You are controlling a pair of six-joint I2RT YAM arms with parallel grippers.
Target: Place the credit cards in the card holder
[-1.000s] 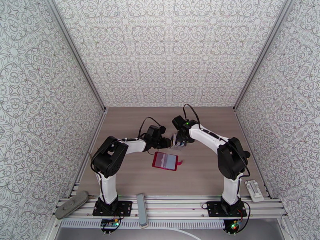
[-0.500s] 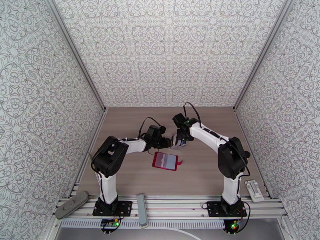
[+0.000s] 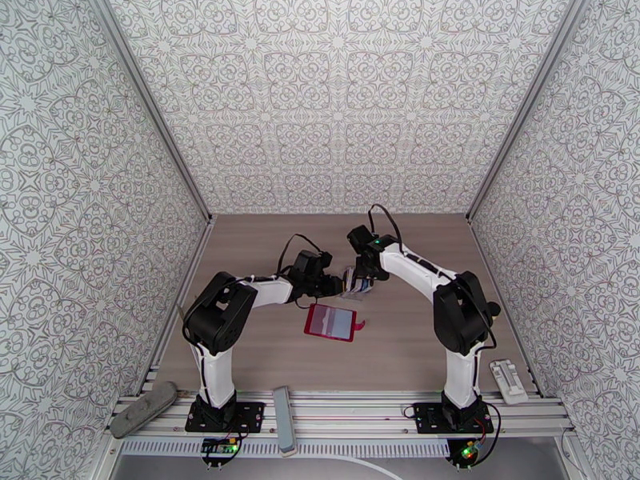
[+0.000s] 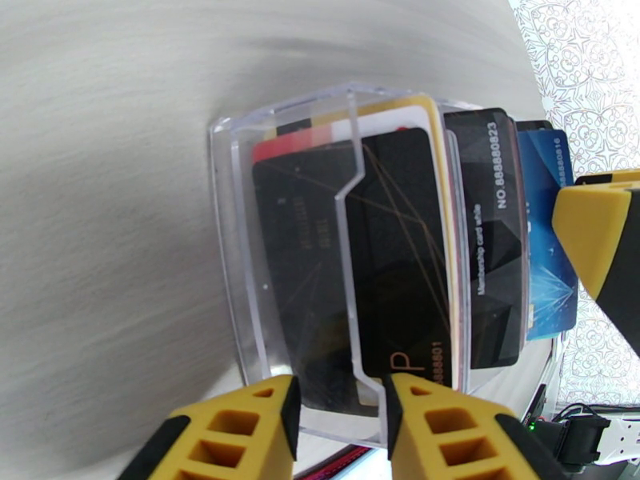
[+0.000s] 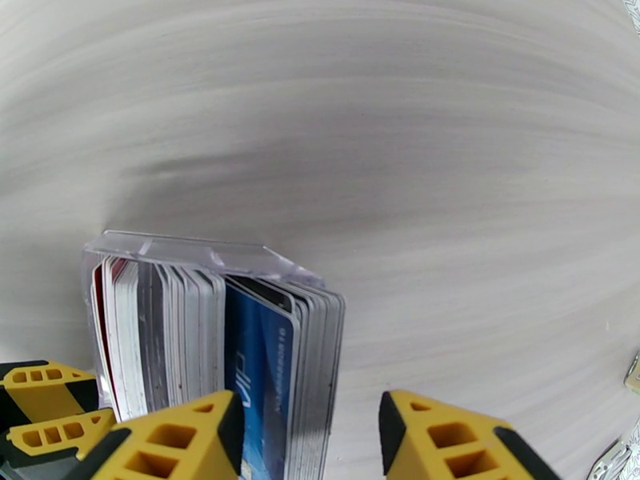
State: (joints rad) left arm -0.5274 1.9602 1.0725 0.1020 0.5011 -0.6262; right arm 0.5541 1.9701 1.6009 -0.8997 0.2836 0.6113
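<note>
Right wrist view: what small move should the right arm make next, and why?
Probably the right gripper should close its jaws on the blue plastic card: they stand open astride it, with a gap on one side. The left gripper holds the clear plastic card case, and the red folding wallet lies open nearby.

Top cam: high, behind arm bases [image 3: 216, 414], looks down on whole table [image 3: 400, 354]. Wrist cams: very close, facing tabletop from different sides; share clear case [image 4: 240, 258], credit cards [image 4: 488, 234].

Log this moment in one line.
left gripper: shut on clear case | right gripper: open at credit cards | card holder: open on table
</note>
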